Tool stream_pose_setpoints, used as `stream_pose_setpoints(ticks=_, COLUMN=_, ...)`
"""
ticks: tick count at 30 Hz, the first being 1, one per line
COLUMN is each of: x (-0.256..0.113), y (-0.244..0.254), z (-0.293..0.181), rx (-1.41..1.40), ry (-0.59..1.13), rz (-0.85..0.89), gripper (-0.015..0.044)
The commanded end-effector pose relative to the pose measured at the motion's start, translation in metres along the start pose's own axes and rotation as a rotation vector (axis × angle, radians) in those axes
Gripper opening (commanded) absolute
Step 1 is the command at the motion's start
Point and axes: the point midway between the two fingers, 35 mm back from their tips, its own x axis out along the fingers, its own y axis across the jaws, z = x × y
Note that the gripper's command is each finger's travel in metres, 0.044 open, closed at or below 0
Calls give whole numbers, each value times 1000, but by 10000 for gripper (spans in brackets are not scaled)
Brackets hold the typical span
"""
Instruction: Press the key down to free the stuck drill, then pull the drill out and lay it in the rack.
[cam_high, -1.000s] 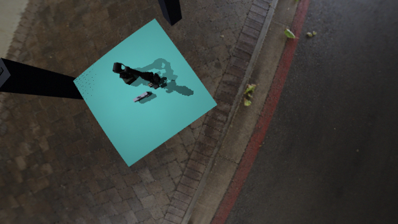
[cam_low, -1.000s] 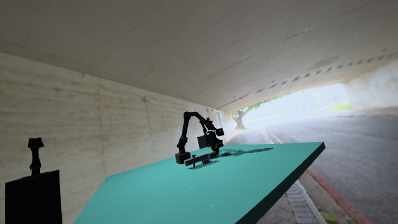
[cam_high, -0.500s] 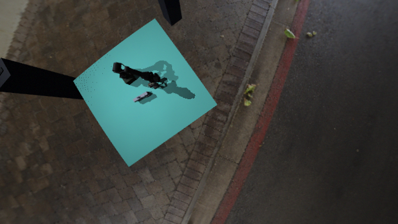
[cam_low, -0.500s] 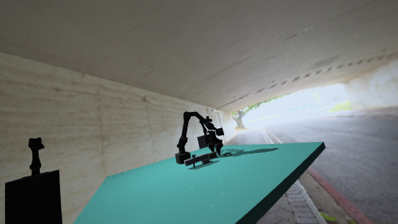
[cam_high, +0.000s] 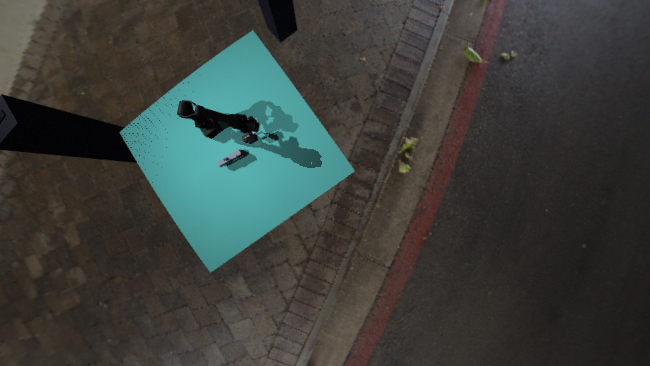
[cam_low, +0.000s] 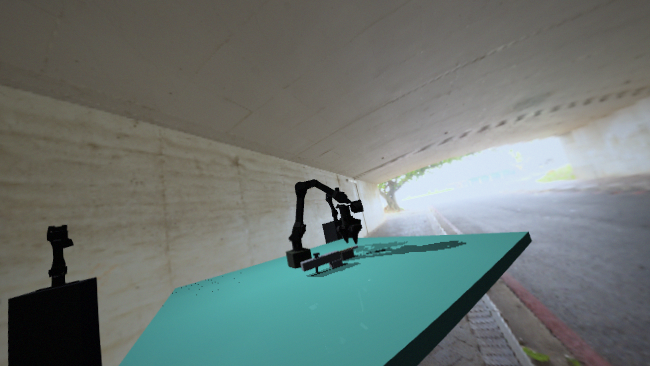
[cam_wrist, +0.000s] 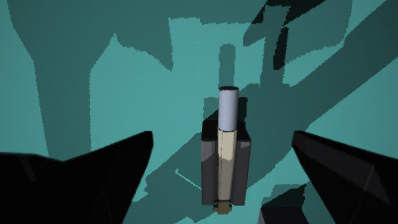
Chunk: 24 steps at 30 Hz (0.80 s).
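Observation:
The drill (cam_wrist: 225, 165), with a cream body, a light-grey cylindrical end and a small brown end, lies lengthwise between the walls of the dark grey rack (cam_wrist: 208, 175) (cam_high: 249, 138). Its grey end sticks out past the rack. My gripper (cam_wrist: 222, 138) (cam_low: 352, 242) is wide open and empty. In the wrist view its fingers stand apart on either side of the drill and rack, touching neither. The long light-grey fixture (cam_high: 229, 160) (cam_low: 320, 261) stands beside the rack. A small dark post (cam_low: 316, 256) on it may be the key; its details are too small to tell.
The teal table (cam_high: 200, 210) (cam_low: 280, 310) carries the arm and fixture. A dark block (cam_wrist: 286, 212), perhaps the fixture's end, is close to the rack at the lower right of the wrist view. Arm shadows cross the table. A dark pedestal (cam_low: 55, 320) stands beyond the table.

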Motion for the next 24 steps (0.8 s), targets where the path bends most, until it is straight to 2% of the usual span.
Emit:
stream_pose_setpoints(ticks=1, x=-18, y=-2, z=2, rx=3, ry=-6, rz=-12, gripper=440)
stream_pose_setpoints(ticks=9, x=-28, y=-13, z=8, rx=33, ry=-52, rz=-43, gripper=440)
stream_pose_setpoints(ticks=16, x=-85, y=-65, z=31, rx=188, ry=-282, rz=-228, gripper=440)
stream_pose_setpoints(ticks=24, x=-168, y=-110, z=44, rx=347, ry=-557, rz=-415, gripper=440)
